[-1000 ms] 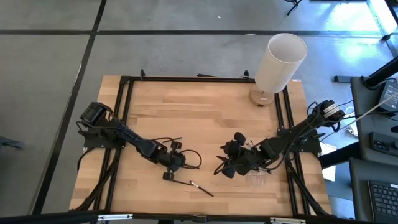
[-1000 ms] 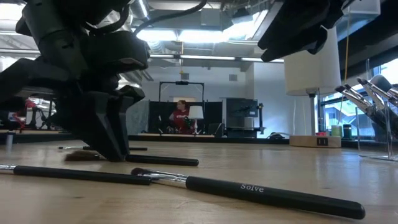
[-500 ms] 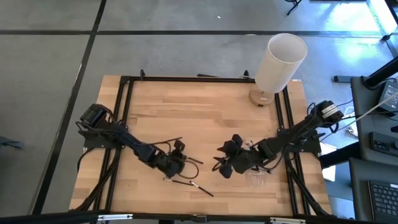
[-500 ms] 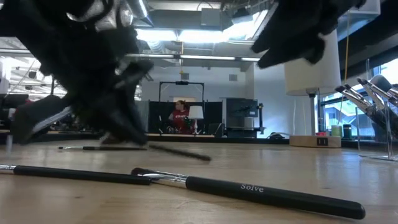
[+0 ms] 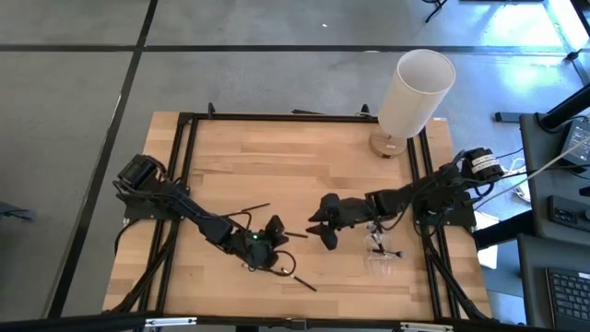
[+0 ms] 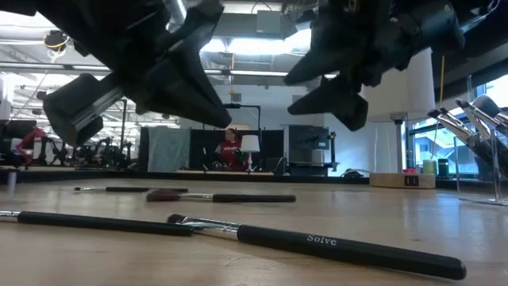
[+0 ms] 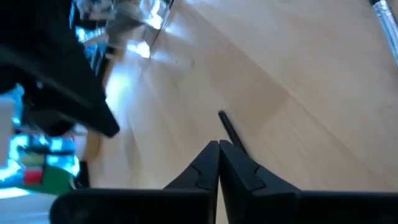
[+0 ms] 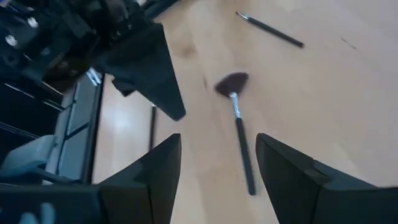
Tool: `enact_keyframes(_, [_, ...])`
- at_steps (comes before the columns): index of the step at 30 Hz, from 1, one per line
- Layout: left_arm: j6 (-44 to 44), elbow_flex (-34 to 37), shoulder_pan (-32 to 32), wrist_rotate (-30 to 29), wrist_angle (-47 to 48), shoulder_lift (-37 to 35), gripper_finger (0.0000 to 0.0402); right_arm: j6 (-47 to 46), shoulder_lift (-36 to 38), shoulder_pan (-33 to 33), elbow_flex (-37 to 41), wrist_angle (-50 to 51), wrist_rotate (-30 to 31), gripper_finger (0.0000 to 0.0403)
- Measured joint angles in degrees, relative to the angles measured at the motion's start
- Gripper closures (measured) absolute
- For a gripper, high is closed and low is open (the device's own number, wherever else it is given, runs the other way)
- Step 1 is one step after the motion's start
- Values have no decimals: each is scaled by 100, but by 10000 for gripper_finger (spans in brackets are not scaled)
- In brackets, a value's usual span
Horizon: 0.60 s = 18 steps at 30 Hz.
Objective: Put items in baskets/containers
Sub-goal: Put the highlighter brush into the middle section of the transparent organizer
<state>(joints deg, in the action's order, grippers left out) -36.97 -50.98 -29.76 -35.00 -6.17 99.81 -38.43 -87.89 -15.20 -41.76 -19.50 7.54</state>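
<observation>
Left gripper (image 5: pixel 273 242): jaws pressing together, gripping nothing visible.
Right gripper (image 5: pixel 320 227): jaws standing spread.
Nearest makeup brush (image 6: pixel 317 242): handle showing "Solve".

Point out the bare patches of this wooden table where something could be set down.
The far half of the light wooden table is bare, bordered by the black frame and the tall white cylinder. The near middle is crowded: the shut left gripper, the open right gripper, thin black makeup brushes and the small clear plastic box.

Fan-tipped brush (image 8: pixel 239 127) on table (image 8: pixel 323 93) between spread fingers (image 8: pixel 158 168).
</observation>
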Motion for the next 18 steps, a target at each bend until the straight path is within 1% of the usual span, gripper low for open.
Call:
enact_keyframes(2, [482, -2, 63, 24, 218, -2, 391, 108, -10, 40, 2, 59, -7, 197])
enact_keyframes(6, [1645, -1, 291, 145, 764, -2, 382, 647, -80, 170, -32, 116, -71, 197])
enact_keyframes(10, [2567, -1, 511, 379, 1119, -2, 367, 841, -539, 392, -326, 252, -312, 197])
enact_keyframes(13, [3026, -2, 589, 241, 1319, -2, 356, 1137, -1144, 495, -905, 678, -461, 197])
enact_keyframes(15, [3348, -2, 618, 71, 1319, -34, 350, 1386, -1577, 517, -1425, 1248, -477, 197])
enact_keyframes(18, [3734, -4, 630, -101, 1202, -290, 344, 1769, -2142, 520, -2228, 2164, -475, 197])
